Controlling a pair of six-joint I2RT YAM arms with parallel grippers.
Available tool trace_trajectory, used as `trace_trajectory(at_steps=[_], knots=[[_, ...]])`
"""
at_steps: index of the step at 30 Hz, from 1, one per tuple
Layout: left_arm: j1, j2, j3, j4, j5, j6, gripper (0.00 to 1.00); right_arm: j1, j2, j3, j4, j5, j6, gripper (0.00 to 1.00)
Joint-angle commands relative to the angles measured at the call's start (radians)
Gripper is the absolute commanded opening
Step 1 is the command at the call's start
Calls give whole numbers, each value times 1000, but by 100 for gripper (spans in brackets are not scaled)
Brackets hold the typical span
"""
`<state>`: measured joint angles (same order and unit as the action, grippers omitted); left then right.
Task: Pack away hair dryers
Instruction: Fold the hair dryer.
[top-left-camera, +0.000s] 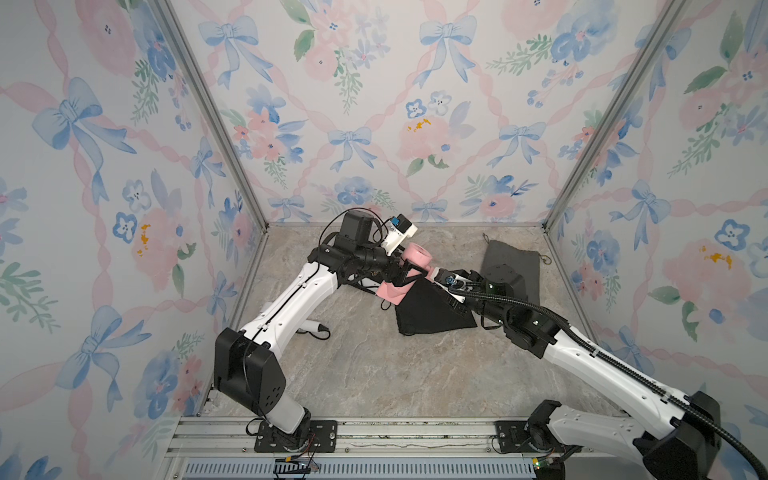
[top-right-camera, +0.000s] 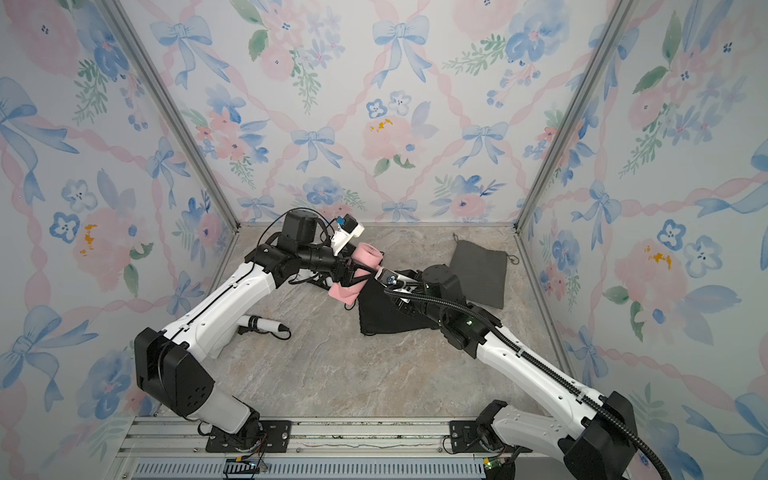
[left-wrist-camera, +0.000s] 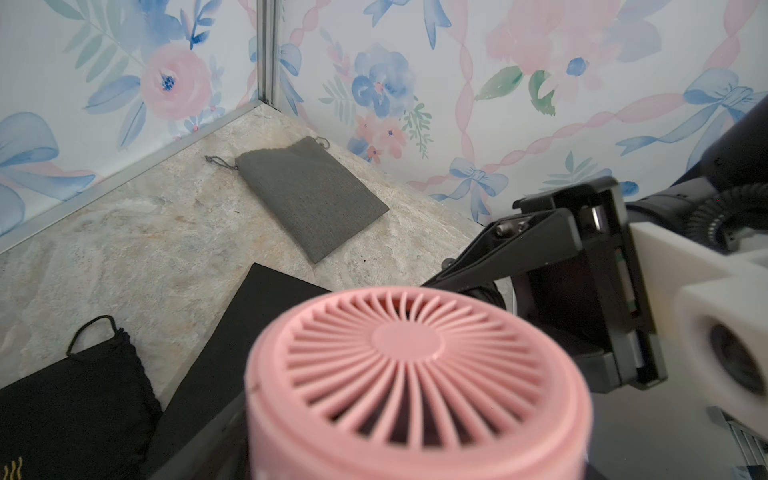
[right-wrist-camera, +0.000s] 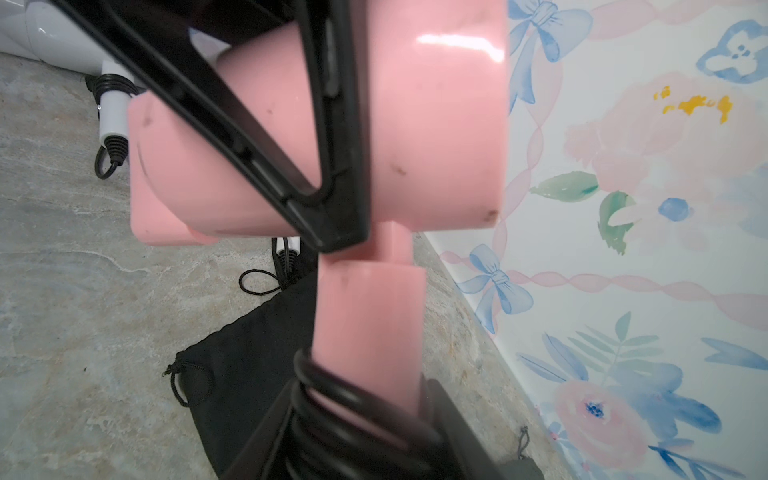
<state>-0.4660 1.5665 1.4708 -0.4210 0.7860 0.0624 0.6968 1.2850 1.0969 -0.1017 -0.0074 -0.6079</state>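
A pink hair dryer (top-left-camera: 415, 257) (top-right-camera: 368, 253) hangs above the floor between both arms. My right gripper (top-left-camera: 444, 276) (right-wrist-camera: 365, 415) is shut on its handle (right-wrist-camera: 370, 324), with the dark cord (right-wrist-camera: 332, 399) coiled round the handle at the jaws. My left gripper (top-left-camera: 409, 272) (top-right-camera: 357, 274) straddles the barrel (left-wrist-camera: 415, 374). One of its fingers (right-wrist-camera: 332, 166) lies across the pink barrel; whether the jaws press on it is unclear. A white hair dryer (top-left-camera: 313, 326) (top-right-camera: 262, 323) lies on the floor, partly hidden under my left arm.
A black drawstring pouch (top-left-camera: 428, 311) (right-wrist-camera: 249, 353) lies flat on the marble floor (top-left-camera: 395, 374) under the pink dryer. A grey pouch (top-left-camera: 511, 257) (left-wrist-camera: 311, 199) lies by the back right corner. Floral walls close three sides.
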Motion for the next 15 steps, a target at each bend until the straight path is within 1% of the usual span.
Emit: trace_trajectory(at_steps=[1, 3, 6, 9, 11, 12, 15], knots=[[-2, 7, 28, -17, 15, 16, 80, 8, 15, 28, 98, 15, -39, 26], [-2, 1, 27, -18, 16, 16, 77, 7, 17, 31, 100, 17, -45, 26], [-2, -4, 32, -17, 14, 16, 70, 7, 23, 38, 102, 12, -51, 26], [-3, -3, 44, -18, 21, 14, 55, 6, 35, 51, 101, 9, -54, 26], [-2, -6, 55, -17, 29, 7, 41, 4, 46, 62, 102, 9, -51, 26], [-4, -6, 58, -15, 31, 5, 37, 3, 50, 66, 107, 9, -47, 26], [-7, -10, 66, -15, 31, -3, 28, -8, 60, 82, 115, 2, -14, 26]])
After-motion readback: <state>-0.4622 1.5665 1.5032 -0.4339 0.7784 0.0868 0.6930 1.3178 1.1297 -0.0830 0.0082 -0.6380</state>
